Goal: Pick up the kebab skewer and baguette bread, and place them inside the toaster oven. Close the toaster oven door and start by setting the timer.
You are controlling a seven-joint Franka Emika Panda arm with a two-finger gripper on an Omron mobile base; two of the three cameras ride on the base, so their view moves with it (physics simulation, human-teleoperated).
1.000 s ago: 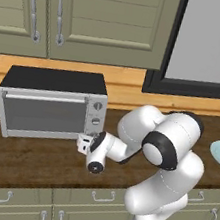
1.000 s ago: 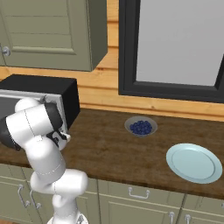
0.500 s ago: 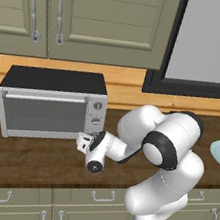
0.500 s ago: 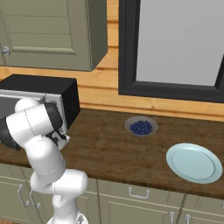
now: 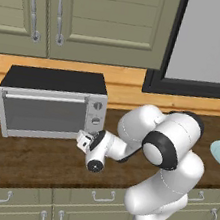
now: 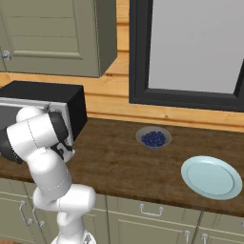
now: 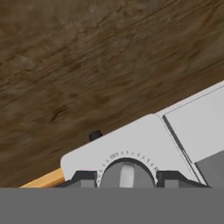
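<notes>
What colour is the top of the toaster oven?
Black, above a silver-grey front; the toaster oven shows it best in the left base view.

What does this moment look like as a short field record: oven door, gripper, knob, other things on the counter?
toaster oven door: shut
gripper: fingers on either side of a round knob with a dial scale, lowest of the oven's column
toaster oven: on wooden counter, under cabinets
bowl of blueberries: right of oven
plate: pale blue, nothing on it

Glossy white arm (image 5: 175, 158), seemingly black joints
</notes>
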